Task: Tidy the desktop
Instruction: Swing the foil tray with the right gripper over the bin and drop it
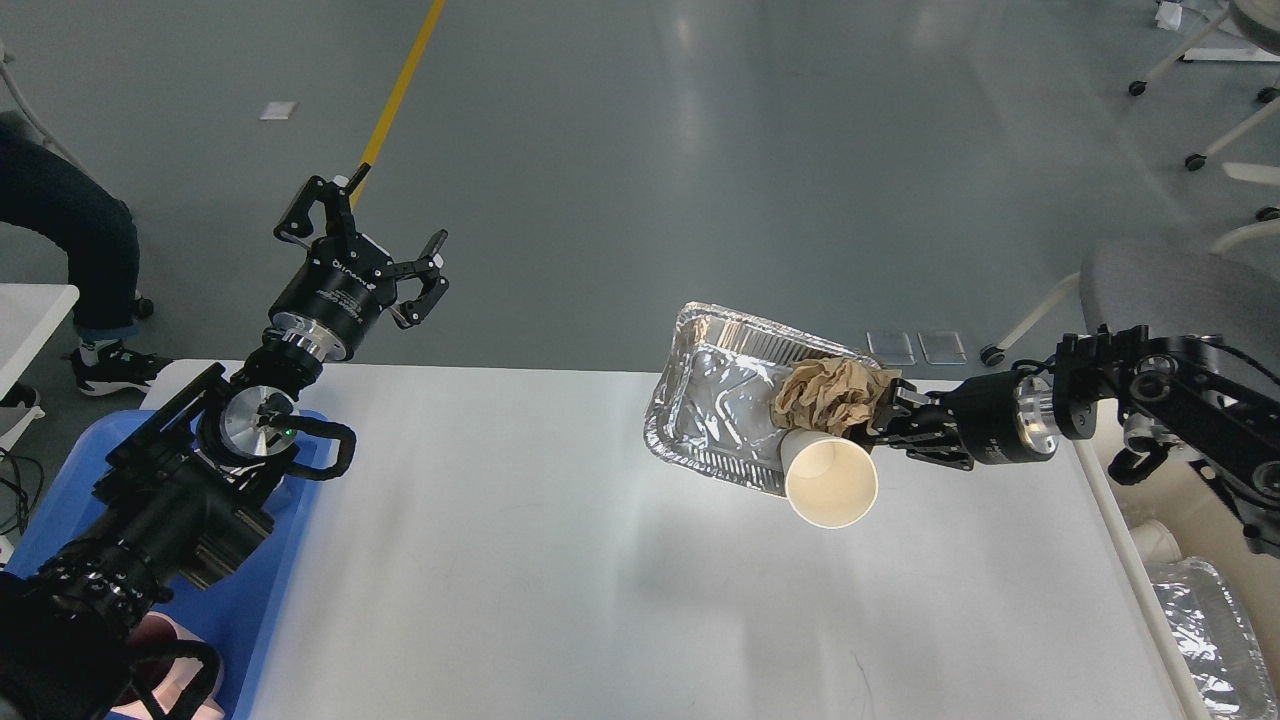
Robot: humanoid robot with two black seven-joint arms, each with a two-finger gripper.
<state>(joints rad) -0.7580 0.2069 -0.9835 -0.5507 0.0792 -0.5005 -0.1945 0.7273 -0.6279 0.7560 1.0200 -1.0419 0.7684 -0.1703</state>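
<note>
Two end effectors: our left (pixel 385 245) spread empty; our right (pixel 885 415) seemingly pinching crumpled foil tray (pixel 715 400), brown paper (pixel 830 393), cup (pixel 830 483) above smooth desk (pixel 560 560).

White-grey desktop (pixel 560 560); blue tray (pixel 250 600) resting at left edge.

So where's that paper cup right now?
In the head view, the paper cup is right of centre, lifted above the desktop, against the foil tray and crumpled brown paper at the right claw.
</note>
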